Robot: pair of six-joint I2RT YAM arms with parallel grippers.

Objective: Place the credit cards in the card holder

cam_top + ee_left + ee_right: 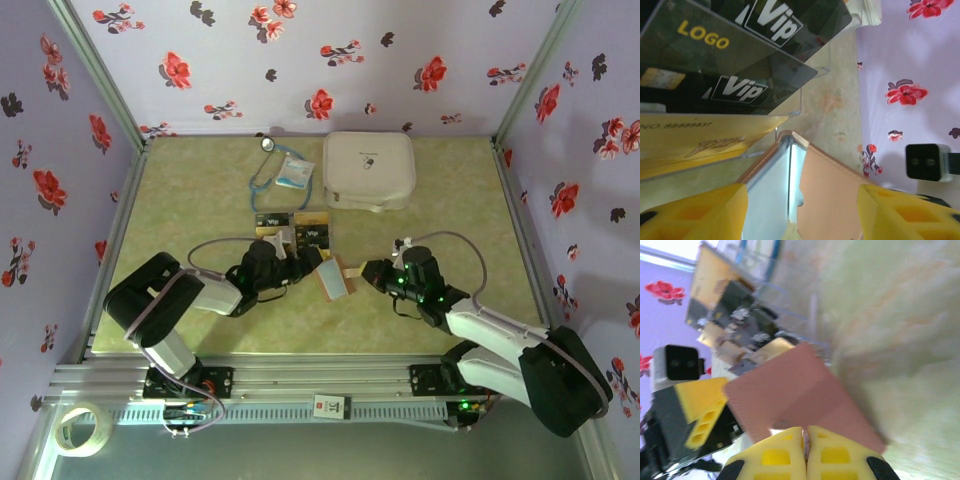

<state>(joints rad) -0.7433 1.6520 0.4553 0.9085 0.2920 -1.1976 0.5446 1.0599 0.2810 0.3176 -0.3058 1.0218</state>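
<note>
Right gripper [805,436] clamps the card holder [790,390]; left gripper [802,215] (jaws apart) straddles it, credit cards [730,80] just beyond.

Top camera sits high behind the arm bases [190,382], tilted down and forward. It takes in the whole surface [440,180] out to the back wall [300,60]. Left wrist camera is low and tight on the holder [827,195], cards [725,75] just beyond, facing the right wall [910,60]. Right wrist camera, just as close, looks back the opposite way. Both share the holder [800,400], and each catches the other's camera box [927,161] [682,362].
</note>
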